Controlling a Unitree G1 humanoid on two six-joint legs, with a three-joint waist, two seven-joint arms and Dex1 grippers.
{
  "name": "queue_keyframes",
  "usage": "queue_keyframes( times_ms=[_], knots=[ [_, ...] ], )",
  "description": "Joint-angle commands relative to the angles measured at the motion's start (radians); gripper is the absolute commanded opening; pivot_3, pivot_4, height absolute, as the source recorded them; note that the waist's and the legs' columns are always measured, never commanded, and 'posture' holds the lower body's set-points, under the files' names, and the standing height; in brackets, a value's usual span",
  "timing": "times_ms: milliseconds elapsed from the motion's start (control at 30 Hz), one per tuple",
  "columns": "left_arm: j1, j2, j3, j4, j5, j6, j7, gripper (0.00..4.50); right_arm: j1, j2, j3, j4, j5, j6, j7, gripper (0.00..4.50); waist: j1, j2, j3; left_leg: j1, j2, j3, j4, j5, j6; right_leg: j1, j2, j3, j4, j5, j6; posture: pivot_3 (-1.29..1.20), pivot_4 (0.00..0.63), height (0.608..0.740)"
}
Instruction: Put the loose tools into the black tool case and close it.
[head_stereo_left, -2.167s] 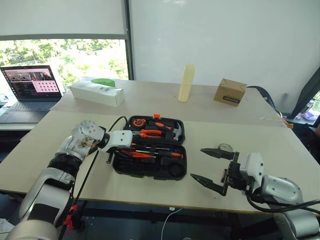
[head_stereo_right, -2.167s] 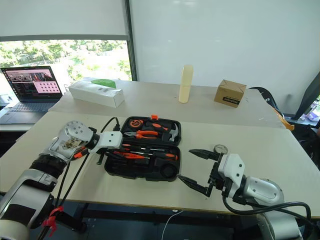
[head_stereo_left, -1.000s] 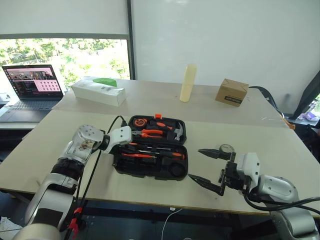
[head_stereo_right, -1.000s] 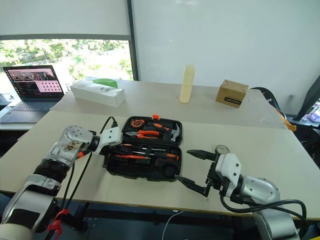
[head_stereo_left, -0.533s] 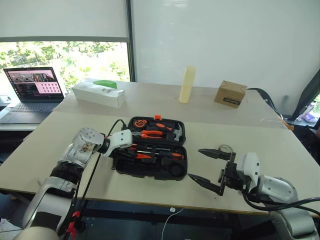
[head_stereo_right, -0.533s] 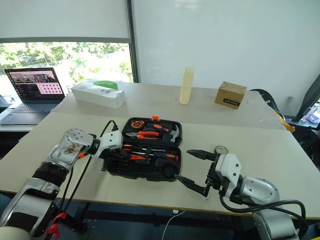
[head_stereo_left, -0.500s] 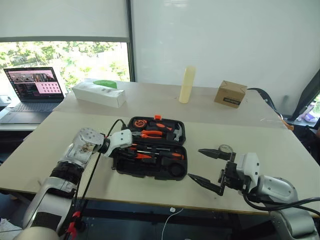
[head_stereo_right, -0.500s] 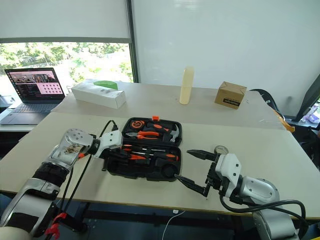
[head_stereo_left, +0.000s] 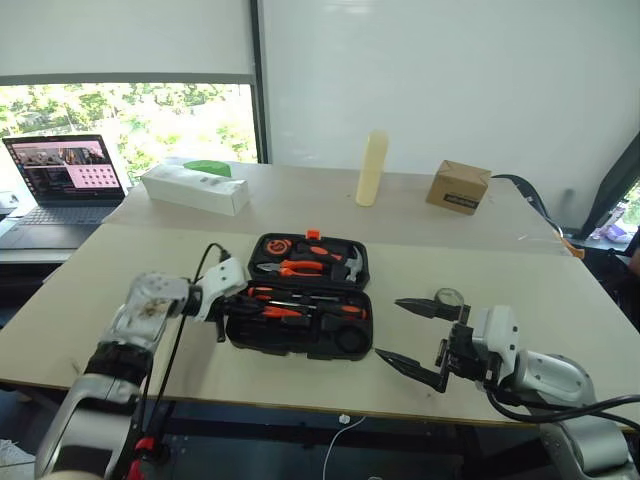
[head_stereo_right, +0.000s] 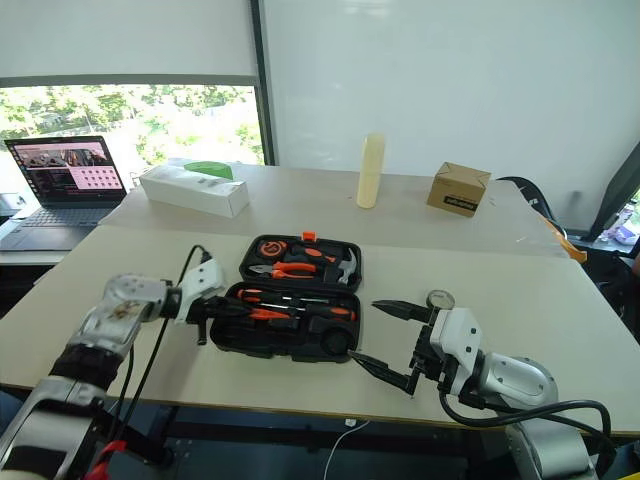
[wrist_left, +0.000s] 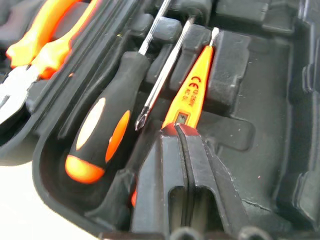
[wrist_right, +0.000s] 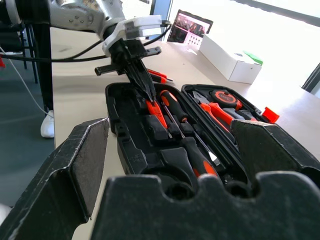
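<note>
- Pulling back toward the table's left edge, the left gripper (wrist_left: 182, 131) sits nearly closed, tips at the small orange tester screwdriver (wrist_left: 190, 92).
- It lies inside the black tool case (head_stereo_left: 300, 342); lid open.
- Right gripper (head_stereo_left: 418, 338) gapes, empty.

Black tool case (head_stereo_left: 300, 345): moulded plastic, matt, faintly grainy on the slot walls in the left wrist view. Small orange latch (head_stereo_left: 313, 233), plastic by its look.

Tester screwdriver (wrist_left: 191, 92): translucent orange plastic body, smooth and glossy, printed marks on it, thin metal tip.

Screwdriver (wrist_left: 107, 117): handle of matt black rubbery grip with smooth orange inlays; shaft bright polished metal. A second shaft (wrist_left: 160, 85) beside it has the same mirror finish.

Pliers (wrist_left: 30, 47): glossy orange handle sleeves, grey metal jaws.

Left gripper (wrist_left: 180, 137): fingers of black plastic, matt, slightly scuffed.

Table (head_stereo_left: 560, 290): smooth, pale, matt top.

Box (head_stereo_left: 458, 187): brown cardboard.
</note>
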Motion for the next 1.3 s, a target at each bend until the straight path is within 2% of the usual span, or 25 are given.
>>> queue_keyframes(
  times_ms=[33, 133, 200, 267, 300, 433, 633, 700, 733, 867, 1033, 1133, 1300],
  knots=[
    [0.201, 0.087, 0.261, -0.143, -0.178, -0.088, -0.022, 1.87, -0.003, 0.008, -0.015, -0.013, 0.038, -0.025, 0.011, 4.50, -0.012, 0.000, 0.000, 0.000, 0.001, 0.000, 0.000, 0.000, 0.000, -0.001, 0.000, 0.001, 0.000, 0.000, -0.001, 0.00, 0.150, 0.740],
    [0.375, 0.132, 0.379, -0.150, -0.193, -0.169, -0.002, 2.90, -0.001, 0.013, -0.012, -0.010, 0.035, -0.030, 0.014, 4.50, -0.007, 0.001, 0.001, 0.000, 0.001, 0.000, -0.001, 0.000, 0.000, -0.003, 0.000, 0.001, 0.000, -0.001, -0.001, 0.00, 0.150, 0.740],
    [0.509, 0.140, 0.496, -0.117, -0.213, -0.178, 0.048, 3.61, 0.002, 0.016, -0.009, -0.009, 0.031, -0.034, 0.018, 4.50, -0.002, 0.002, 0.002, 0.000, 0.001, 0.001, -0.002, -0.001, 0.001, -0.002, -0.003, 0.001, 0.000, -0.002, -0.001, 0.00, 0.150, 0.740],
    [0.590, 0.136, 0.559, -0.100, -0.222, -0.183, 0.082, 4.33, 0.002, 0.019, -0.006, -0.008, 0.028, -0.039, 0.021, 4.50, -0.001, 0.003, 0.002, 0.001, 0.001, 0.002, -0.002, -0.002, 0.002, -0.001, -0.005, 0.000, -0.002, -0.001, 0.000, 0.00, 0.150, 0.740],
    [0.620, 0.129, 0.581, -0.096, -0.228, -0.180, 0.103, 4.46, 0.001, 0.021, -0.006, -0.007, 0.027, -0.040, 0.021, 4.50, 0.001, 0.003, 0.002, 0.001, 0.000, 0.002, -0.002, -0.003, 0.002, -0.001, -0.006, 0.000, -0.002, -0.002, 0.000, 0.00, 0.150, 0.740],
    [0.644, 0.102, 0.620, -0.089, -0.248, -0.141, 0.210, 4.46, -0.005, 0.022, -0.002, -0.001, 0.023, -0.043, 0.026, 4.50, 0.027, 0.003, 0.002, 0.000, 0.000, 0.001, -0.001, -0.003, 0.002, 0.000, -0.007, -0.004, -0.003, -0.002, 0.000, 0.00, 0.150, 0.740],
    [0.490, 0.130, 0.519, -0.095, -0.273, 0.088, 0.268, 4.46, -0.023, 0.017, 0.000, 0.009, 0.023, -0.043, 0.031, 4.50, 0.032, 0.002, 0.002, 0.001, -0.001, 0.001, -0.001, -0.002, 0.002, 0.002, -0.008, -0.006, -0.003, -0.002, 0.001, 0.00, 0.150, 0.740],
    [0.329, 0.153, 0.411, -0.025, -0.204, 0.159, 0.284, 4.46, -0.033, 0.017, 0.003, 0.015, 0.021, -0.041, 0.029, 4.50, 0.023, 0.002, 0.001, 0.001, -0.001, 0.001, -0.001, -0.002, 0.002, 0.002, -0.007, -0.006, -0.003, -0.001, 0.000, 0.00, 0.150, 0.740],
    [0.242, 0.167, 0.347, 0.008, -0.187, 0.257, 0.273, 4.46, -0.038, 0.018, 0.005, 0.017, 0.020, -0.041, 0.028, 4.50, 0.025, 0.002, 0.002, 0.001, -0.001, 0.001, -0.001, -0.002, 0.001, 0.003, -0.006, -0.006, -0.002, -0.001, 0.000, 0.00, 0.150, 0.740],
    [0.023, 0.175, 0.182, 0.189, -0.025, 0.192, 0.306, 4.46, -0.046, 0.020, 0.016, 0.019, 0.016, -0.044, 0.022, 4.50, 0.024, 0.000, 0.002, 0.000, -0.003, 0.004, -0.001, 0.000, -0.002, 0.004, -0.002, -0.008, -0.002, -0.001, -0.001, 0.00, 0.150, 0.740],
    [-0.179, 0.158, 0.061, 0.433, 0.092, 0.177, 0.329, 4.46, -0.037, 0.020, 0.018, 0.011, 0.015, -0.043, 0.012, 4.50, -0.004, 0.000, 0.002, -0.001, -0.001, 0.004, -0.003, -0.001, -0.002, 0.002, 0.000, -0.006, -0.003, -0.002, -0.001, 0.00, 0.150, 0.740],
    [-0.232, 0.162, 0.001, 0.515, 0.140, 0.179, 0.292, 3.75, -0.026, 0.020, 0.016, -0.002, 0.016, -0.039, 0.002, 4.50, -0.004, 0.000, 0.002, -0.002, -0.002, 0.005, -0.003, -0.001, -0.002, 0.002, 0.000, -0.006, -0.004, -0.002, 0.000, 0.00, 0.150, 0.740],
    [-0.285, 0.143, 0.045, 0.556, 0.069, 0.120, 0.167, 1.96, -0.010, 0.017, 0.011, -0.014, 0.016, -0.041, -0.009, 4.50, -0.004, 0.000, 0.002, -0.001, -0.002, 0.005, -0.003, -0.001, -0.001, 0.002, -0.001, -0.006, -0.003, -0.003, 0.000, 0.00, 0.150, 0.740]
  ],
)
